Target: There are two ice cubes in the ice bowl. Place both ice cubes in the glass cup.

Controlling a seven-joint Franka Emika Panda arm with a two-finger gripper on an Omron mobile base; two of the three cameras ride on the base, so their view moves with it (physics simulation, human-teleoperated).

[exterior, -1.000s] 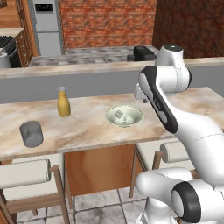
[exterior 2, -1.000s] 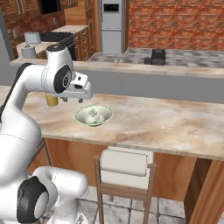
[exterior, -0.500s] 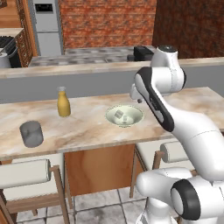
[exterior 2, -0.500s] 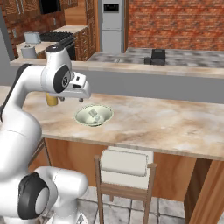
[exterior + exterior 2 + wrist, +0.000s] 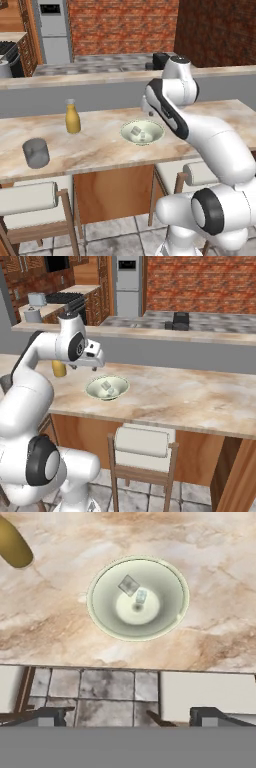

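Observation:
The ice bowl (image 5: 106, 609) sits on the marble counter, pale green-white with a darker rim, also seen as the ice bowl (image 5: 126, 133) and the ice bowl (image 5: 93, 389). Two ice cubes lie in it side by side: one ice cube (image 5: 128, 585) and a second ice cube (image 5: 141, 596); an ice cube (image 5: 136, 131) shows there too. The glass cup (image 5: 36, 152) stands far left on the counter, near its front edge. My gripper (image 5: 130, 716) is open and empty, hovering above the counter's front edge, short of the bowl. In the right base view the gripper (image 5: 96, 362) hangs just left of and above the bowl.
A yellow bottle (image 5: 73, 116) stands between cup and bowl, towards the back; its side shows as the yellow bottle (image 5: 15, 544). Stools (image 5: 30, 197) (image 5: 142, 441) are tucked under the counter. A raised ledge (image 5: 100, 77) runs behind the counter.
The arm has swung slightly left towards the bowl, and the jaws have spread wider. Bowl, cubes, cup and bottle have stayed put.

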